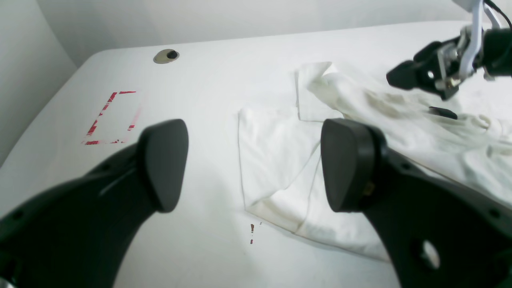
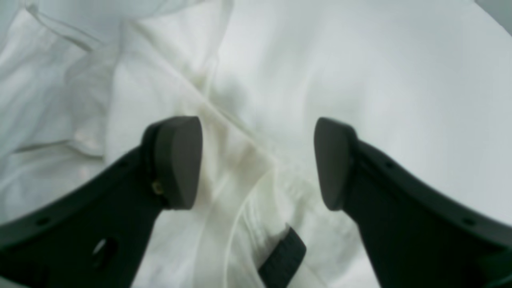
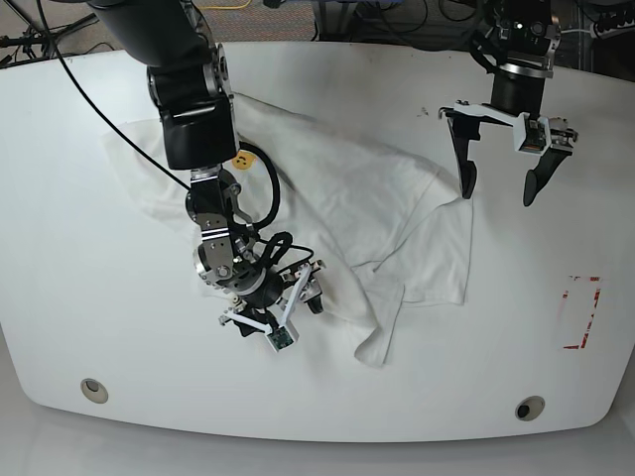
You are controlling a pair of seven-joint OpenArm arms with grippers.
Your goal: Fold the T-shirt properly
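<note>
The white T-shirt lies crumpled across the table, with a small yellow bear face near the right arm. My left gripper is open and empty, beside the shirt's sleeve edge. In the left wrist view its jaws straddle a flat sleeve corner. My right gripper is open over the shirt's front edge. In the right wrist view it hovers over folds of cloth, with the black tag just below. The right gripper and the tag also show in the left wrist view.
A red tape mark sits at the table's right side and also shows in the left wrist view. Round grommets are set in the table front. Cables run behind the table's back edge.
</note>
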